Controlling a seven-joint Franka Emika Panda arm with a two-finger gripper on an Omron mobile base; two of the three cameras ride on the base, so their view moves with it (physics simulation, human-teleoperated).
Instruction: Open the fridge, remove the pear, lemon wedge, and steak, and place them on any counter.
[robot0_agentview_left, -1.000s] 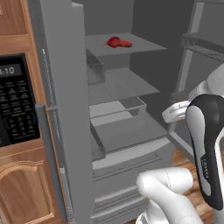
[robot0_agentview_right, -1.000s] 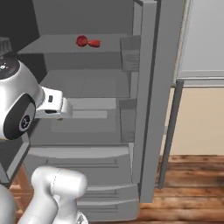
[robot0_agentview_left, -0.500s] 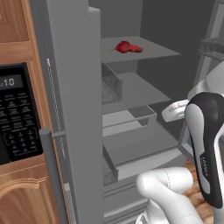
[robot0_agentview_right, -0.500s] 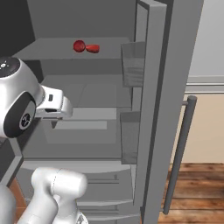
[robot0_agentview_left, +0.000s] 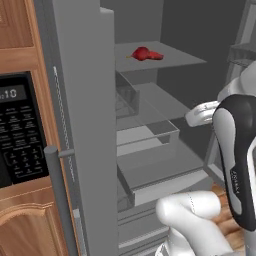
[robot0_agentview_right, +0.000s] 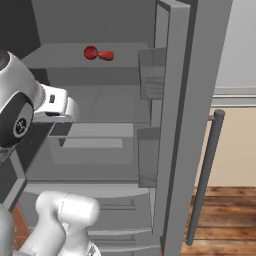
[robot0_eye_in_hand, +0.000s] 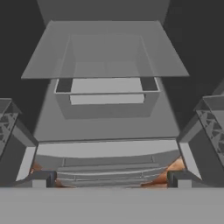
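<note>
The grey fridge (robot0_agentview_left: 85, 100) stands with both doors swung wide. On its top shelf (robot0_agentview_right: 60, 56) lie a round red pear (robot0_agentview_right: 90, 52) and, right beside it, the flat red steak (robot0_agentview_right: 106, 55); from the left base view the pear (robot0_agentview_left: 141, 53) and the steak (robot0_agentview_left: 155, 55) sit the same way. The lemon wedge is hidden. The counter is out of view. My gripper (robot0_eye_in_hand: 111, 180) is open and empty. It hangs in front of the fridge's middle, below the top shelf, facing the clear inner drawer (robot0_eye_in_hand: 107, 94).
A black microwave (robot0_agentview_left: 20, 130) is set in wooden cabinets left of the fridge. The left door (robot0_agentview_left: 87, 150) with its bar handle (robot0_agentview_left: 60, 200) and the right door (robot0_agentview_right: 187, 125) with its bar handle (robot0_agentview_right: 206, 175) flank the arm. Door bins (robot0_agentview_right: 150, 75) jut inward. The floor (robot0_agentview_right: 225, 215) is wood.
The whole picture has shifted and the fridge looms larger: the base has driven closer. The arm has raised the gripper slightly and the gripper stays open.
</note>
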